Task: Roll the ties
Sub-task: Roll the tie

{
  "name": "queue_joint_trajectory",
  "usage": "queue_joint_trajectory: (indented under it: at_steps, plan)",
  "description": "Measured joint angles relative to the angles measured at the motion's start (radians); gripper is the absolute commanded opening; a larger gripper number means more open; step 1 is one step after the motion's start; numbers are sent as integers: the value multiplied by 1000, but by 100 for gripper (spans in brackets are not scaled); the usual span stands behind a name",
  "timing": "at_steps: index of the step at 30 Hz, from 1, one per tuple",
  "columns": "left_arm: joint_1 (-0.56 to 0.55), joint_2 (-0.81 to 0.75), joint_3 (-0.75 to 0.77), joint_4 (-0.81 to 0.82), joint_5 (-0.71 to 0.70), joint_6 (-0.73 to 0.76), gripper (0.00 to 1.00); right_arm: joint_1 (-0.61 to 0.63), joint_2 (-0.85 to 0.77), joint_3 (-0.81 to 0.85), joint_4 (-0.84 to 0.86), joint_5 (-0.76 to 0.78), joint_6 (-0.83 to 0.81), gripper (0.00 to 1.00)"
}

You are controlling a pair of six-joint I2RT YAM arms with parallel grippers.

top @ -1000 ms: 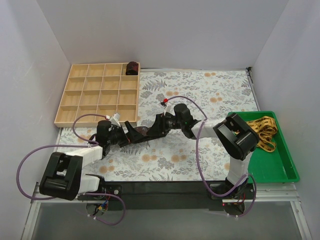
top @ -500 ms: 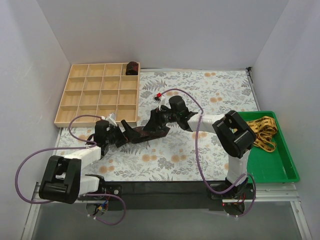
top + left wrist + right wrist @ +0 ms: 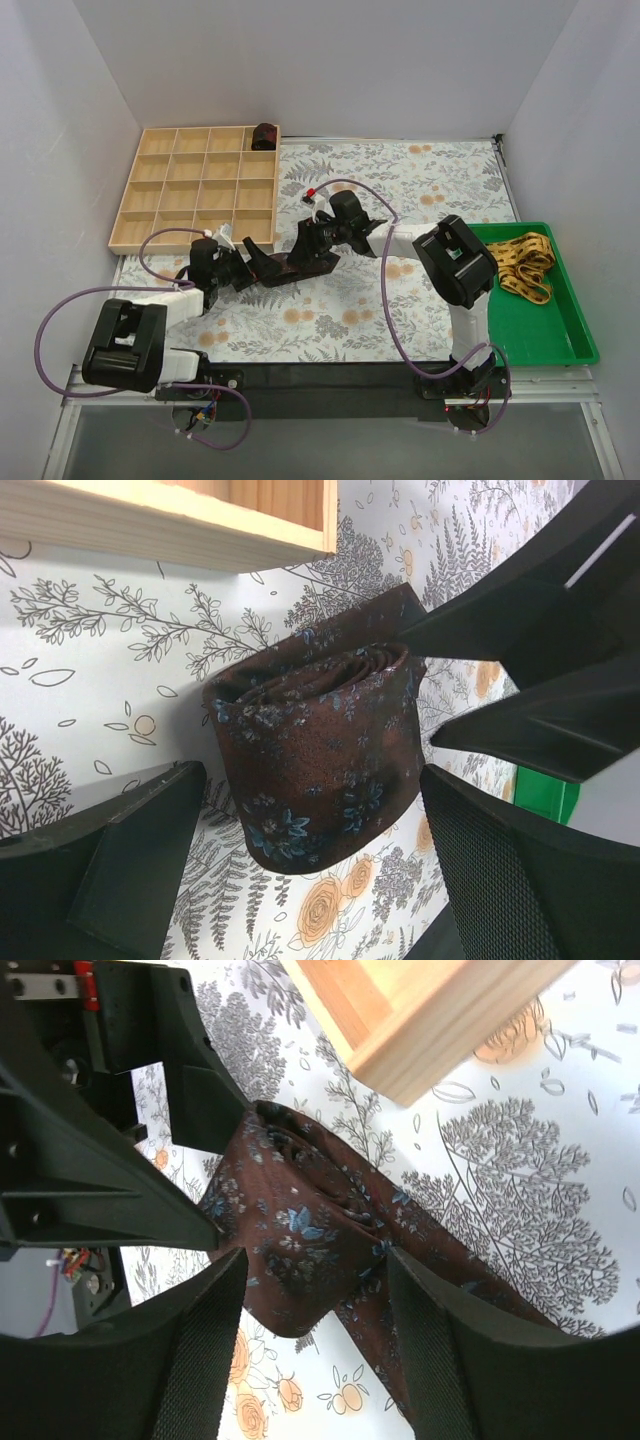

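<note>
A dark maroon tie (image 3: 290,266) with small blue flowers lies partly rolled on the floral cloth, just below the wooden tray's near right corner. In the left wrist view the roll (image 3: 320,750) sits between my wide-apart fingers (image 3: 110,865), untouched by either. My left gripper (image 3: 256,264) is open at the roll's left end. My right gripper (image 3: 312,246) is open at its right end, straddling the tie (image 3: 320,1230), whose loose tail runs under one finger (image 3: 450,1350). A rolled dark tie (image 3: 264,136) sits in the tray's far right compartment. A yellow patterned tie (image 3: 525,265) lies in the green bin.
The wooden compartment tray (image 3: 160,195) stands at the back left, its corner (image 3: 430,1020) close to both grippers. The green bin (image 3: 560,340) stands at the right edge. Purple cables loop over both arms. White walls enclose the table.
My right gripper has moved left and away from the arm bases, toward the tray corner, with the tie's right end staying about where it was. My left gripper has barely moved.
</note>
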Motion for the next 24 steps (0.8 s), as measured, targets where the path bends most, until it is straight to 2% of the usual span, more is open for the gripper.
queue_joint_trajectory:
  at_steps: [8,16,24]
  plan:
    - [0,27,8,23,4,8,80,2,23,0,-2,-6,90,50]
    - [0,65,23,55,8,1,80,4,27,-27,28,0,138,40]
    - [1,68,12,80,8,-15,80,3,42,-75,54,6,175,40]
